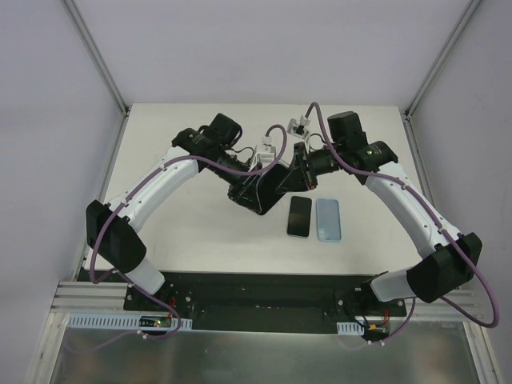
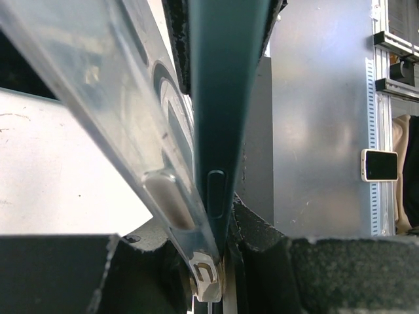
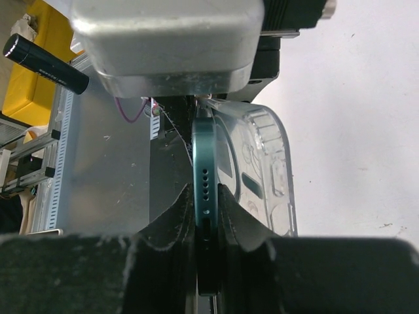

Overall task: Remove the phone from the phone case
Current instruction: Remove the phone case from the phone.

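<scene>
right pincer [image 3: 206,222] pinching teal phone [image 3: 204,176] edge | left pincer [image 2: 213,261] pinching clear case [image 3: 262,163], splayed open beside right pincer | part-freed; one end seated, pull-out pending

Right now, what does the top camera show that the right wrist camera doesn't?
Only the top camera: a black phone and a light blue phone-shaped item lying side by side. Only the right wrist: the teal phone pinched edge-on in the right gripper, with its clear case standing off it along one side. Both: the white table.
</scene>
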Tool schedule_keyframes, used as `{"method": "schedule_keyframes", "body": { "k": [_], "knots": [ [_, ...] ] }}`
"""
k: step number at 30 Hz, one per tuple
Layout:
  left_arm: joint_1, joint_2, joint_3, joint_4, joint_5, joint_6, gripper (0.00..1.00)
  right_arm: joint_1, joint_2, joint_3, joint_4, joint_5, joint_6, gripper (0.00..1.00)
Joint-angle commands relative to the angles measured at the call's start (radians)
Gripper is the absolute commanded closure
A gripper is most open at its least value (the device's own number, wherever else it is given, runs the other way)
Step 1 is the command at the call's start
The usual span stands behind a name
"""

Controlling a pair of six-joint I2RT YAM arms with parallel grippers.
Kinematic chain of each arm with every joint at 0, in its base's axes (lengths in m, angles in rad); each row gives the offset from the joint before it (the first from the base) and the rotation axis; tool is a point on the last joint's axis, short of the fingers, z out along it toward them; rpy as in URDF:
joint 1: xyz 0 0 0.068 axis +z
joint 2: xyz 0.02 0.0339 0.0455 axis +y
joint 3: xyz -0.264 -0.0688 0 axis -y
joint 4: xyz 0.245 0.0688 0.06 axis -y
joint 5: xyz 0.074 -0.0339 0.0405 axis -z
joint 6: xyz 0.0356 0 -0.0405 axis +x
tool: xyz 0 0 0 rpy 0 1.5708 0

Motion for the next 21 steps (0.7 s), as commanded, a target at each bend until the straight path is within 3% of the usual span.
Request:
{"method": "schedule_keyframes", "body": {
  "k": [1, 3, 8, 12, 15, 21],
  "knots": [
    [-0.001, -0.009, 0.057, 0.074, 0.128, -0.034, 0.89, -0.011, -0.012, -0.030, -0.024, 0.085, -0.028, 1.00],
    [0.012, 0.000, 0.066, 0.074, 0.131, -0.067, 0.87, -0.010, -0.013, -0.031, -0.027, 0.090, -0.030, 1.00],
    [0.038, -0.018, 0.046, 0.074, 0.164, -0.064, 0.48, -0.013, -0.013, -0.022, -0.041, 0.102, -0.045, 1.00],
    [0.052, -0.043, 0.025, 0.074, 0.162, -0.061, 0.29, -0.011, -0.010, -0.022, -0.049, 0.108, -0.054, 1.00],
    [0.078, -0.050, 0.025, 0.081, 0.161, -0.080, 0.24, -0.011, -0.010, -0.021, -0.066, 0.102, -0.077, 1.00],
    [0.127, -0.018, 0.089, 0.127, 0.148, -0.231, 0.23, 0.008, -0.020, 0.021, -0.162, 0.065, -0.183, 1.00]
  ]
}}
